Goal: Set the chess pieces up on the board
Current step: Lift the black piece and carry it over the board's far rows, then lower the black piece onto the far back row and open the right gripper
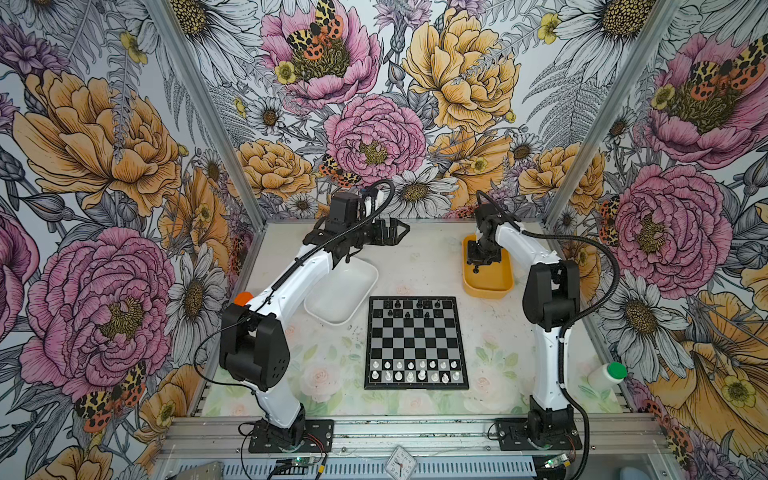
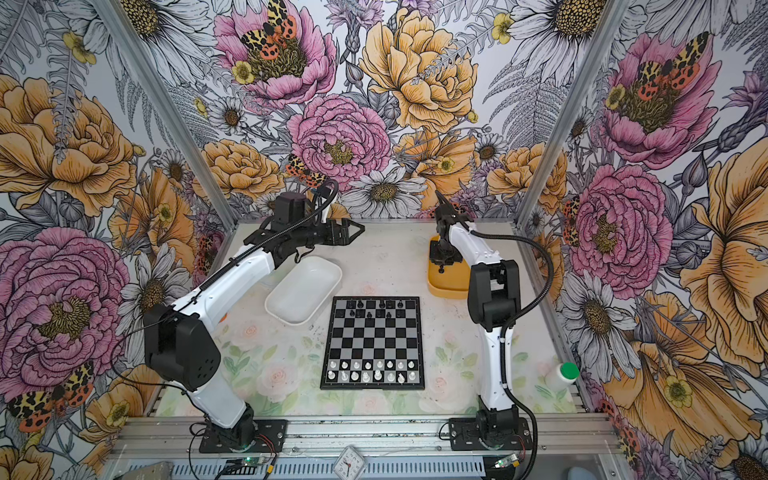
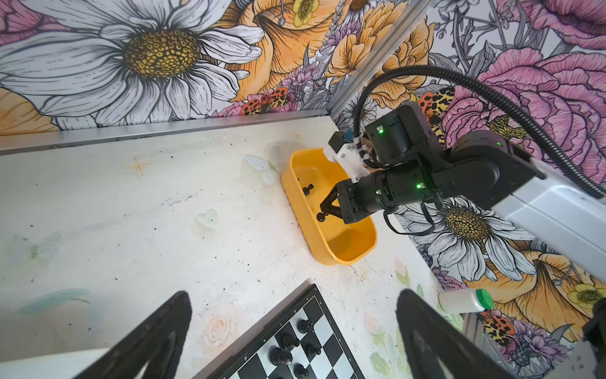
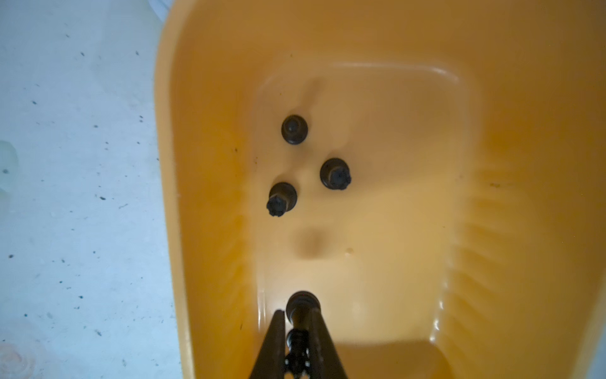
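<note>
Right claw pinches black chessman inside tub.

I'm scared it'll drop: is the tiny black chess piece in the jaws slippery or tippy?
The tiny glossy black plastic chess piece looks shiny, so probably slippery. Its wide round base should stop tipping; three others stand upright nearby.

The board carried scattered black chessmen on its two far rows, and white chessmen filled its two near rows. Just off its far left corner sat the white tub, with the left gripper hovering farther back. Beyond its far right corner, the right gripper reached down into the yellow tub.
</note>
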Robot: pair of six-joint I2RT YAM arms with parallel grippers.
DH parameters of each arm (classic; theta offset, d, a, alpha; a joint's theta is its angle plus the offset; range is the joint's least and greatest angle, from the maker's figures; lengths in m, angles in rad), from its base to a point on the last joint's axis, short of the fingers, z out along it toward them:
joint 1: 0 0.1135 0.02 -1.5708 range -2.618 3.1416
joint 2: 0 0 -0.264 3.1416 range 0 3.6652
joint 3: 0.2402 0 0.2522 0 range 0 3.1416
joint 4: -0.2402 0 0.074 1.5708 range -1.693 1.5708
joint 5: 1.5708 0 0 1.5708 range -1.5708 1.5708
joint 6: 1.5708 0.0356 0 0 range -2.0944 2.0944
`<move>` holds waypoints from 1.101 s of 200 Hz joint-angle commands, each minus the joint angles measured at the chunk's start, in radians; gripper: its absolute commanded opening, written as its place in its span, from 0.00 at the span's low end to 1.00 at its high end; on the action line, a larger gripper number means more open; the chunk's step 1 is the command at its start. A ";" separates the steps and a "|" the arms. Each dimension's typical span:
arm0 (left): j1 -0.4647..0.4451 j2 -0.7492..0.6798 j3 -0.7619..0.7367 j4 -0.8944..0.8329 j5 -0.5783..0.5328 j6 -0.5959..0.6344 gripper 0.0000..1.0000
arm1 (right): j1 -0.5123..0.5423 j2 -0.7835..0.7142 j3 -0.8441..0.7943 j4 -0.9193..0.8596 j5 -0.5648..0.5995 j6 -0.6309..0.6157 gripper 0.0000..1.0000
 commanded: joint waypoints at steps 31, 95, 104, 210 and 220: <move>0.043 -0.137 -0.123 0.030 -0.045 0.031 0.99 | 0.071 -0.079 0.143 -0.085 0.028 0.009 0.13; 0.070 -0.303 -0.285 0.035 -0.070 0.029 0.99 | 0.212 -0.076 0.277 -0.141 -0.020 0.043 0.13; 0.073 -0.328 -0.309 0.034 -0.078 0.025 0.99 | 0.237 -0.077 0.279 -0.141 -0.030 0.047 0.13; 0.133 -0.606 -0.489 -0.069 -0.129 0.031 0.99 | 0.444 -0.072 0.197 -0.129 -0.079 0.070 0.13; 0.136 -0.620 -0.495 -0.076 -0.134 0.028 0.99 | 0.459 -0.072 0.184 -0.123 -0.085 0.072 0.13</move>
